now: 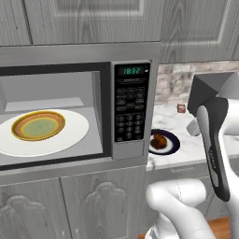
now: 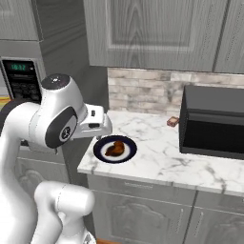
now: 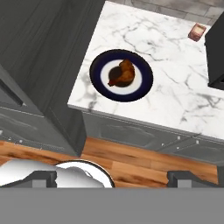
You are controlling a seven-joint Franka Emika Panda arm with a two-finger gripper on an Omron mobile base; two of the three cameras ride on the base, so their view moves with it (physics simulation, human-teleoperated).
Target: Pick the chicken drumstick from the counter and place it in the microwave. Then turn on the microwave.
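Note:
The chicken drumstick [image 3: 121, 73] is a glossy reddish-brown lump on a dark blue plate [image 3: 98, 72] at the left end of the marbled counter [image 3: 170, 87]. It also shows in both base views as the drumstick [image 1: 159, 140] [image 2: 114, 149]. My gripper [image 3: 113, 178] hangs high above the floor in front of the counter. It is open and empty, well short of the plate. The microwave [image 1: 131, 107] stands left of the plate with its cavity open to view. Inside, a yellow-brown bowl [image 1: 38, 125] rests on the white turntable [image 1: 74, 133].
A black box appliance [image 2: 212, 126] sits at the right back of the counter, with a small reddish-brown jar [image 2: 173, 122] beside it. The microwave's dark side [image 3: 48, 57] rises just left of the plate. Grey cabinets hang overhead.

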